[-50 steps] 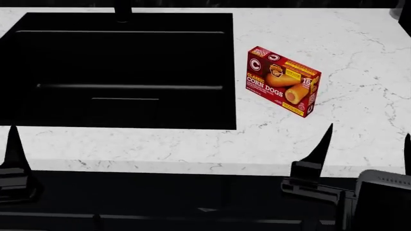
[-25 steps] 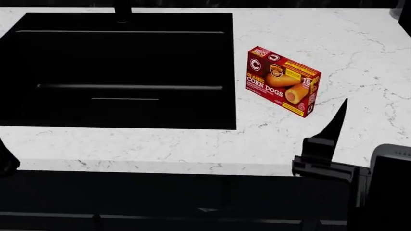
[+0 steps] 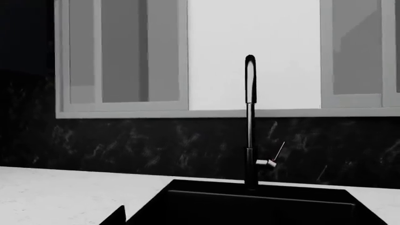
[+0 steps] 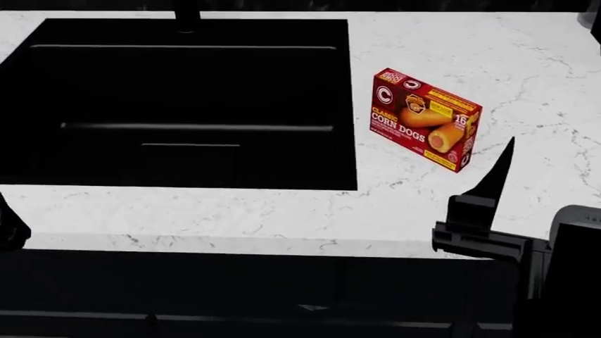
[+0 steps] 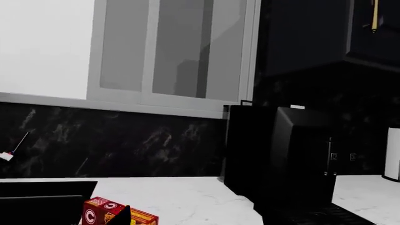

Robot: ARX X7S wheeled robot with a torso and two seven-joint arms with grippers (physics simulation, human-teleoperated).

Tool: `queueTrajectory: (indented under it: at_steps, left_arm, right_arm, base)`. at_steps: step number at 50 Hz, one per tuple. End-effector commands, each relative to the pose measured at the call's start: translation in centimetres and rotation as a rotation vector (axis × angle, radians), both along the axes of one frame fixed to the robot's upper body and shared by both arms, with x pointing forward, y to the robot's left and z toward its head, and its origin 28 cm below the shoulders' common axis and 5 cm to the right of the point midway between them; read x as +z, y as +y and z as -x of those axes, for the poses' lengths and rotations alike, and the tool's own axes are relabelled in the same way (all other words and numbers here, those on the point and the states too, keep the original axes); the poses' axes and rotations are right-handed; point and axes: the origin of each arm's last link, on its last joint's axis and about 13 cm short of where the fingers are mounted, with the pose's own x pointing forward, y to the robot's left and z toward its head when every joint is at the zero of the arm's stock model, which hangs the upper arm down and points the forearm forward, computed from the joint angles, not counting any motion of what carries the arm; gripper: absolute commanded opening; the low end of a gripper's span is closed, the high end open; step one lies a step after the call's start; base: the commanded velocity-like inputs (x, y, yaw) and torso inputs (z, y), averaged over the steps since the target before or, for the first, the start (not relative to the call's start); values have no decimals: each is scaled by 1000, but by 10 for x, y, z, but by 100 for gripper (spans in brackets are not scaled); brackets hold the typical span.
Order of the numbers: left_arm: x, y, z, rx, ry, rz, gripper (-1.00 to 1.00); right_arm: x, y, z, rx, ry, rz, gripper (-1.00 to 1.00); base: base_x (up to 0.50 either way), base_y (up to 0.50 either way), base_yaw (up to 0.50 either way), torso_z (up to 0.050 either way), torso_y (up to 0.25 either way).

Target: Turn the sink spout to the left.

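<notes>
The sink spout (image 3: 250,117) is a thin matte black neck rising from behind the black basin (image 3: 187,197), its arched tip hanging straight down toward me. In the head view only its stem base (image 4: 186,15) shows at the top edge. A thin pale lever (image 3: 277,153) sticks out beside the stem. My left gripper (image 3: 200,221) is low in front of the basin, far from the spout; one fingertip (image 3: 116,217) shows well off centre, jaws apart and empty. My right gripper (image 5: 200,221) hovers at the counter's front right, one finger (image 4: 495,176) showing, open and empty.
A red corn dogs box (image 4: 427,118) lies on the white marble counter (image 4: 526,63) to the right of the basin (image 4: 179,105); it also shows in the right wrist view (image 5: 100,213). A tall black appliance (image 5: 281,159) stands at the counter's far right. A window runs behind the sink.
My right gripper has risen and moved forward over the counter's front edge, toward the box. My left gripper has slid out to the lower left edge of the head view.
</notes>
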Motion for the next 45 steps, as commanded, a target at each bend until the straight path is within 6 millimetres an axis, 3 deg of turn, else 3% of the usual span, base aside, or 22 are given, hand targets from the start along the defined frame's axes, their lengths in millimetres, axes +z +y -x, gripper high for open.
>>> queueTrajectory:
  at_steps: [1,45]
  left_arm:
    - [0,0,1,-14,-5,-14,100]
    - [0,-2,0,-26,-6,-51,100]
  right_arm:
    - [2,1,1,28,-17,-5,100]
    - [-5,0,3,32,15,-8,100]
  base:
    - [62,449,0,0,0]
    - [146,426,0,0,0]
